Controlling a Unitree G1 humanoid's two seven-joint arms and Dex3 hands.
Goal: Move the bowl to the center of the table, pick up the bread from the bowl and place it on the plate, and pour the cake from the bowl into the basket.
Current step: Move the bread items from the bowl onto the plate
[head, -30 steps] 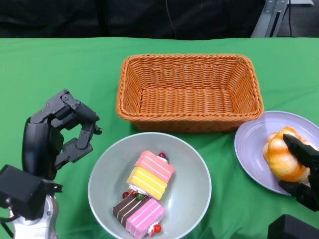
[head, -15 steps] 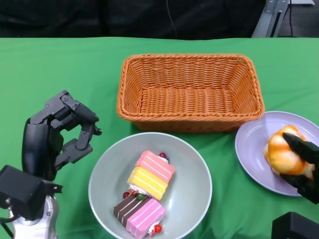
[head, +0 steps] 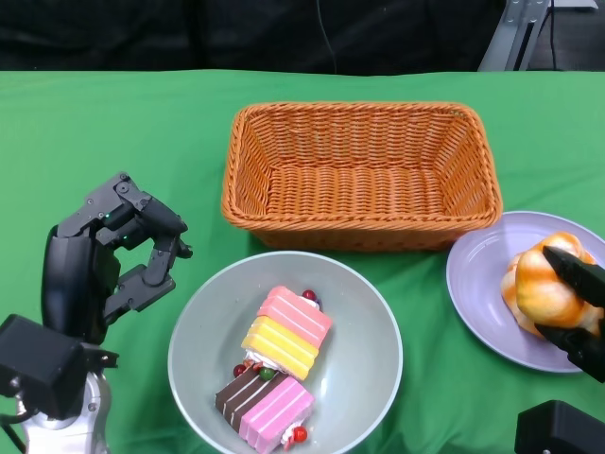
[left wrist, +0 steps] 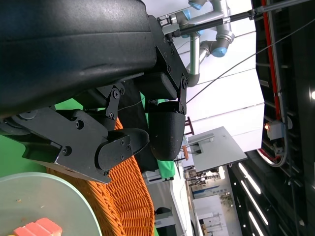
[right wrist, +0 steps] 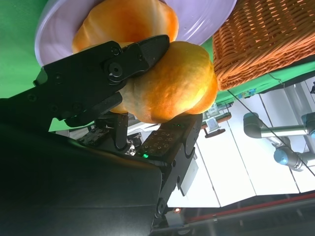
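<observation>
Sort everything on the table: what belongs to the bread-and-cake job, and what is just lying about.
Job: bowl holding cake; bread gripped by right hand over plate; basket; left hand, holding nothing.

Lying about: nothing but the green tablecloth.

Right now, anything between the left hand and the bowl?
Nothing visible. The left hand holds nothing and hangs just beside the bowl, with only bare green cloth between them. The cake lies inside, away from that rim.
</observation>
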